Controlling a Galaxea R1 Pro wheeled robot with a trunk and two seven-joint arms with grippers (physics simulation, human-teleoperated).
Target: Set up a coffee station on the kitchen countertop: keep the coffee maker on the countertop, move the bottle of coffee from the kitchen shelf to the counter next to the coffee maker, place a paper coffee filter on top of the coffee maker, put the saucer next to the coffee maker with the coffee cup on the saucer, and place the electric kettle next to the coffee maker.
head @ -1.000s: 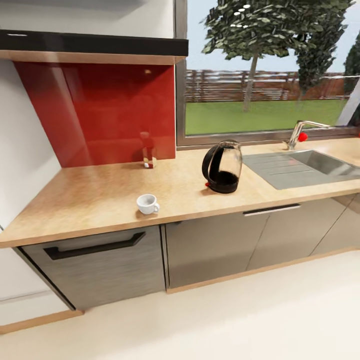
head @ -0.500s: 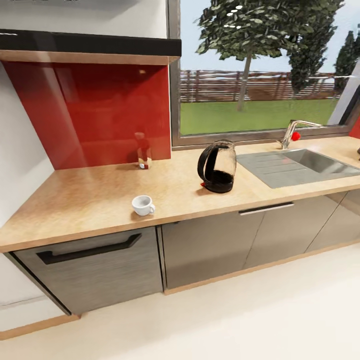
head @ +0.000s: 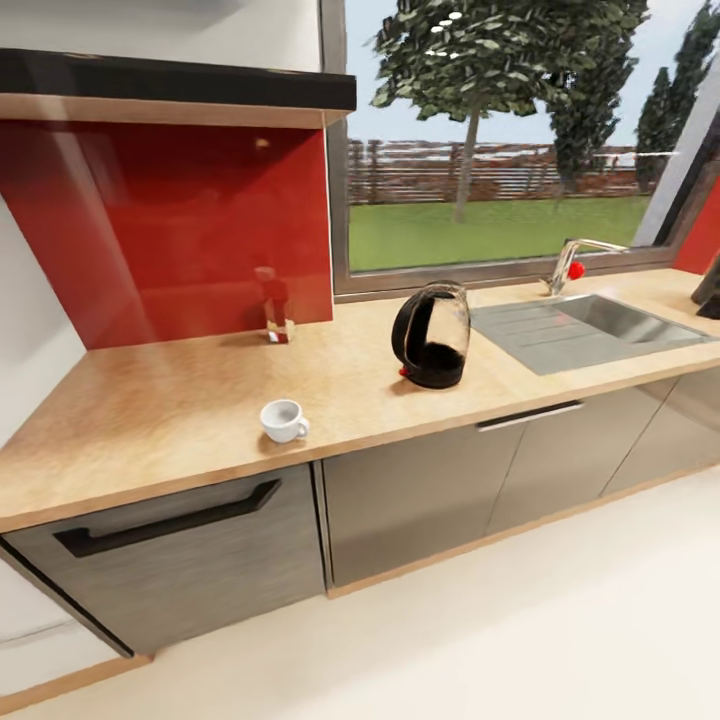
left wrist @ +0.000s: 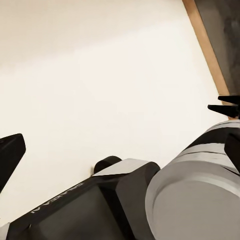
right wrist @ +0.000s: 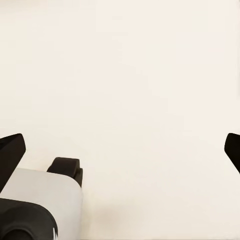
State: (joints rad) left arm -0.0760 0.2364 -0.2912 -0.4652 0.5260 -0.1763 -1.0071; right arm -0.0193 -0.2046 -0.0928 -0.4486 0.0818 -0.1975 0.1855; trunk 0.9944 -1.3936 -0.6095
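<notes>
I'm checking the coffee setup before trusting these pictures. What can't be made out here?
- Dark object at the head view's right edge: cut off, so I cannot tell what it is.
- Small bottle by the red backsplash: too blurred to identify.
- Coffee cup on the kitchen countertop: contents too small to see.
- Left tool, right tool: fingertips cropped at the wrist views' edges.

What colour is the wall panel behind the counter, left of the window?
Glossy red wall panel, clearest in the head view.

home kitchen | worktop (head: pixel 180 400), steel sink (head: pixel 590 325), tap (head: pixel 570 262), garden window (head: pixel 490 150)
</notes>
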